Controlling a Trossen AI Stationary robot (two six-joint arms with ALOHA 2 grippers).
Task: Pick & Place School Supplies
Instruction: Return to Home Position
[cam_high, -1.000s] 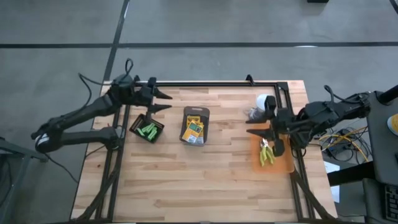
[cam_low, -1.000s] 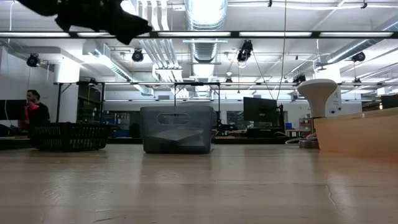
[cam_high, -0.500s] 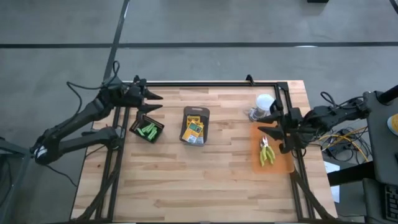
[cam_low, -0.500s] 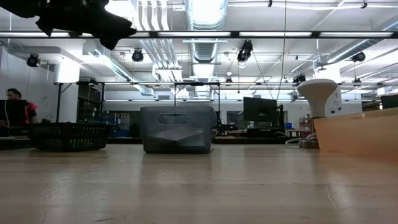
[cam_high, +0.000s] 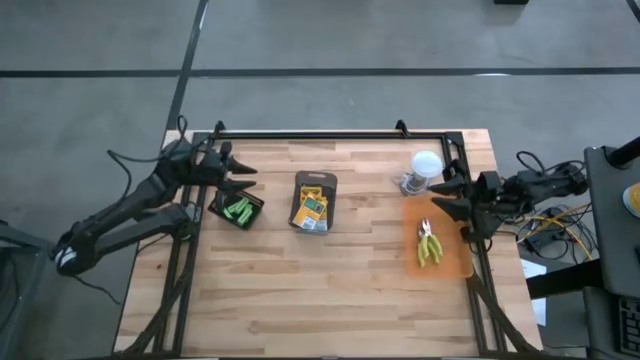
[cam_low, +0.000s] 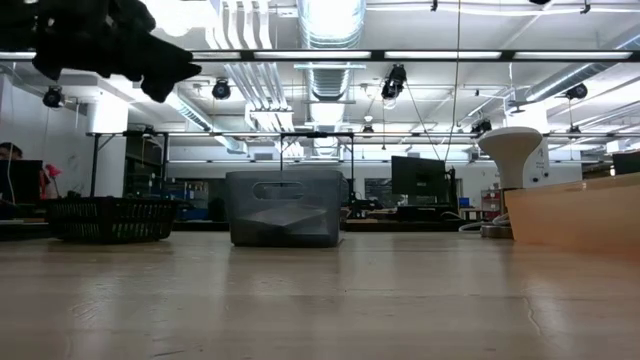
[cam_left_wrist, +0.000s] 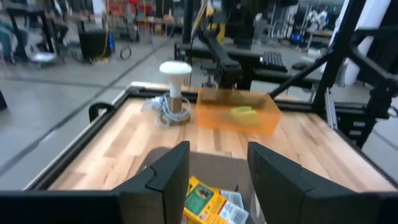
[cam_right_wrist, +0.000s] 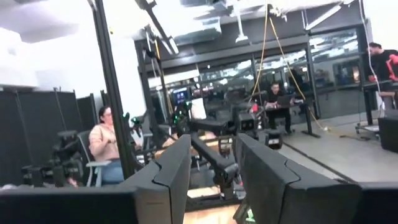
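The left hand (cam_high: 240, 177) hangs over the counter's (cam_high: 330, 290) left edge near the far corner, its two fingers (cam_left_wrist: 163, 180) spread with a clear gap between them and nothing in it. In the low view it shows as a dark shape high above the surface (cam_low: 100, 45). Just beside it, on the near side, sits a small black basket (cam_high: 222, 199) holding the green sticks (cam_high: 238, 209); the hand is above and apart from them, not touching.

Toward the middle of the counter stands the grey tray (cam_high: 316, 180), with the crayon boxes (cam_high: 312, 207) lying inside it. The left wrist view looks down on these boxes (cam_left_wrist: 211, 202) just past the fingertips.

Farther right, a white lamp (cam_high: 425, 166) with a cable stands near the far right corner. Nearer than it, along the right edge, is the orange bin (cam_high: 452, 262), and the pliers (cam_high: 429, 246) lie in it, handles toward the near end.

The right hand (cam_high: 445, 196) hovers at the right edge, between the lamp and the bin's far end, its fingers (cam_right_wrist: 161, 177) parted and empty. The pliers lie near it, lower and on its near side, clear of the fingertips.
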